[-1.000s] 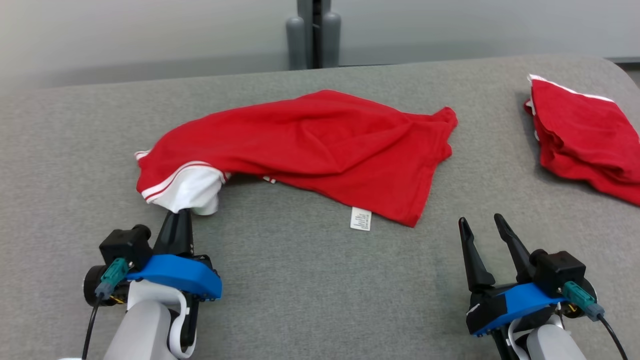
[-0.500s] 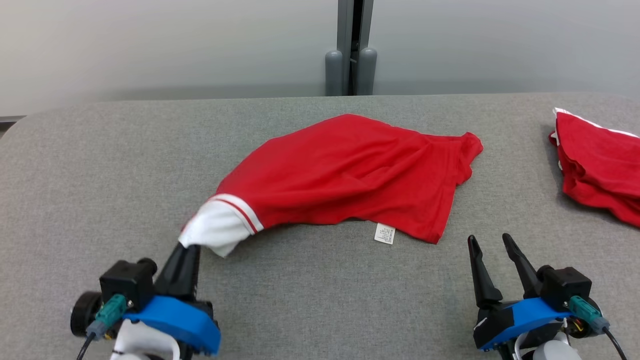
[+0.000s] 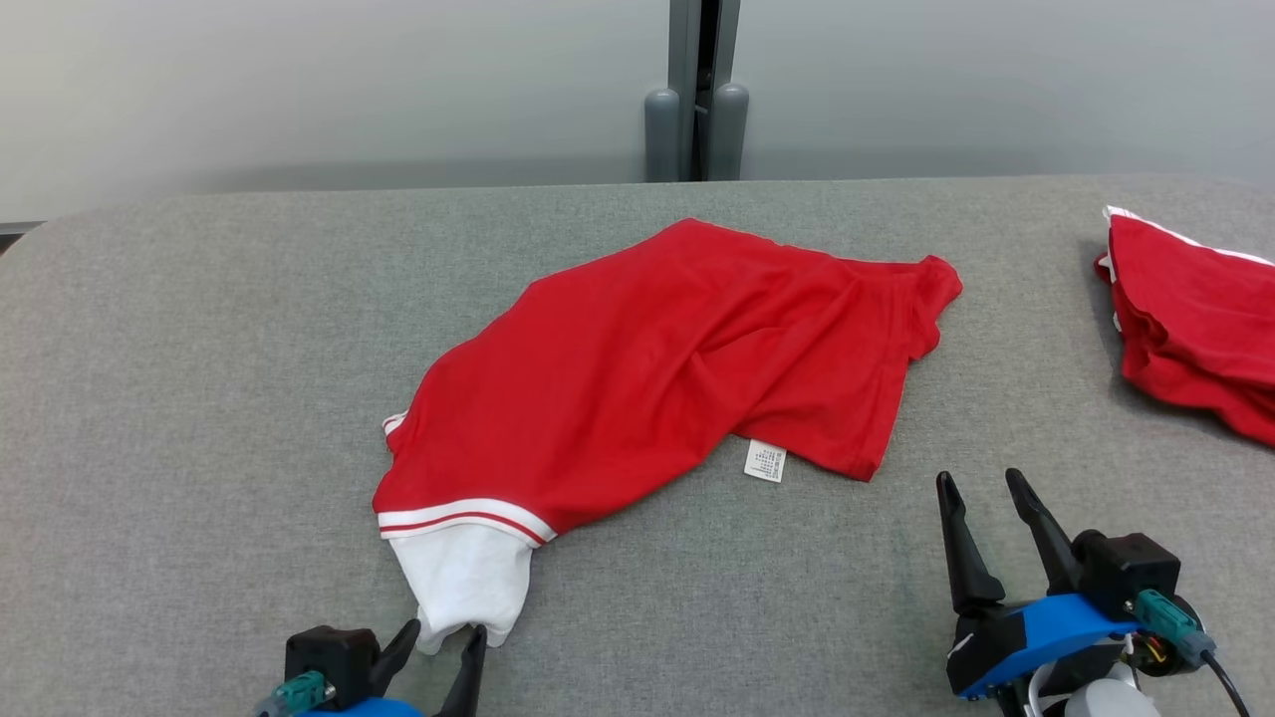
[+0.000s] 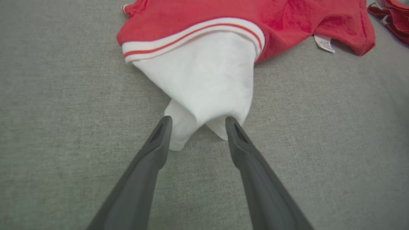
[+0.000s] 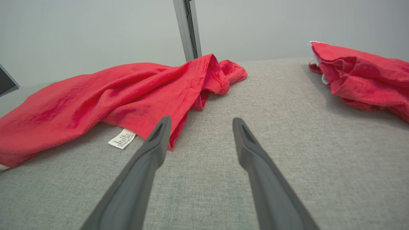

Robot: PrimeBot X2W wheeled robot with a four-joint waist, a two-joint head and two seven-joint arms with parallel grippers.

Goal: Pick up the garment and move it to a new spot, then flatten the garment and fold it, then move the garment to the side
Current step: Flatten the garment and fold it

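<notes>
Looks like a lab or robot test bay, not a home. Big grey felt-topped table (image 3: 179, 329), bare pale wall (image 3: 299, 90) right behind, metal upright (image 3: 702, 60) flanked by grey rounded bumpers (image 3: 661, 134). Pretty clinical.

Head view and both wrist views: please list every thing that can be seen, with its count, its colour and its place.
garment: 1, red with a white striped end, crumpled on the middle of the table
care label: 1, white, at the garment's near hem
folded pile: 1, red with a white edge, at the table's far right
table: 1, grey cloth surface
post: 1, grey, behind the table's far edge
wall: 1, pale grey, at the back
left gripper: 1, dark, lower left, jaws open around the garment's white end
right gripper: 1, dark, lower right, jaws open, holding nothing
</notes>
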